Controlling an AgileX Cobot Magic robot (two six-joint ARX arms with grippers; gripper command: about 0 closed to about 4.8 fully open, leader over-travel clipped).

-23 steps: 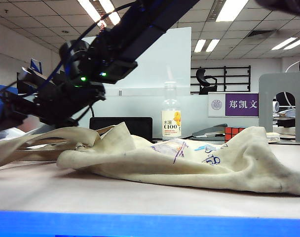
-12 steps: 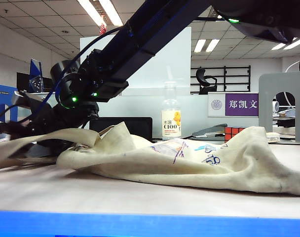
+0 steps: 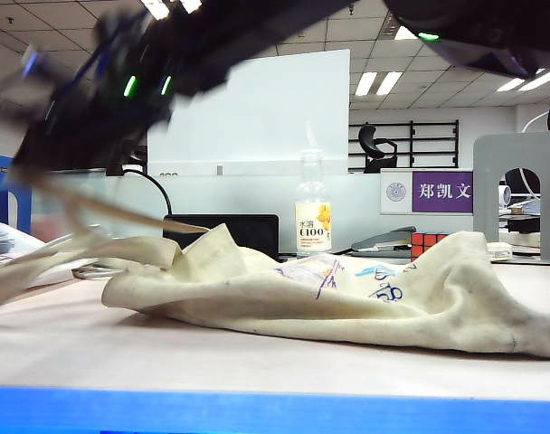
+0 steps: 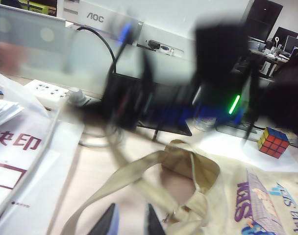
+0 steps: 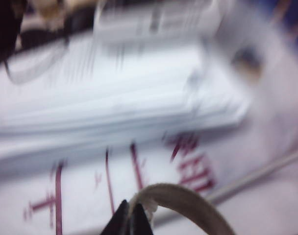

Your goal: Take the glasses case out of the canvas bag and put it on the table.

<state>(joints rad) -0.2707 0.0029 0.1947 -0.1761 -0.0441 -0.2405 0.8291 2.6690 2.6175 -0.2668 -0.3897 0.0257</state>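
I cannot see the case; I judge it is inside the bag [image 3: 347, 298], which lies slumped across the middle of the worktop [image 3: 257, 362]. My right hand [image 5: 130, 218] is closed on a strap [image 5: 188, 200], lifted above the worktop's left edge and motion-blurred. My left hand [image 4: 129, 223] hangs over the straps by the bag's mouth, fingers slightly apart, holding nothing I can see. To do this well, I would lift the strap gently, only enough to open the mouth.
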